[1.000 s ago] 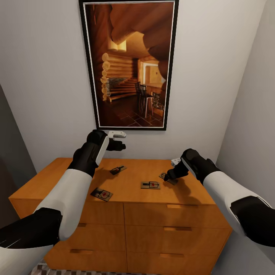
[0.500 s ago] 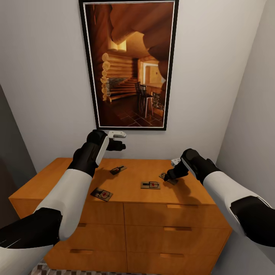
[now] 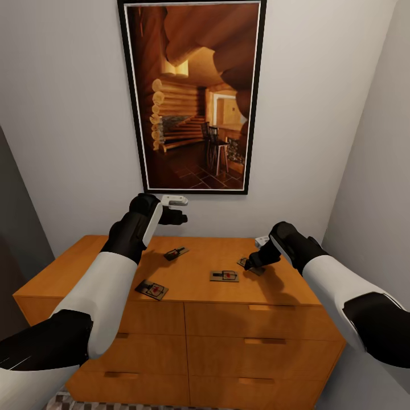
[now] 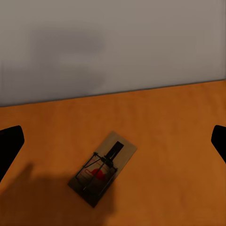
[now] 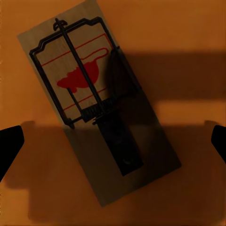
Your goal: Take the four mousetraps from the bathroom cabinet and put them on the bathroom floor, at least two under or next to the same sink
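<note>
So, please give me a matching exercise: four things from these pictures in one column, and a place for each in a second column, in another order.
Things:
1. picture
2. left end effector
3. right end effector
4. front-left mousetrap

Places:
A. low over the mousetrap nearest the right edge of the cabinet top
B. lying near the front edge of the cabinet top
C. hanging on the wall above the cabinet
D. raised above the back-left mousetrap, close to the wall

Pairs: 1-C, 2-D, 3-A, 4-B

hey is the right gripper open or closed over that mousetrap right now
Open. In the right wrist view its two dark fingertips sit wide apart at opposite edges, with the mousetrap lying flat on the cabinet top between them, ungripped.
</note>
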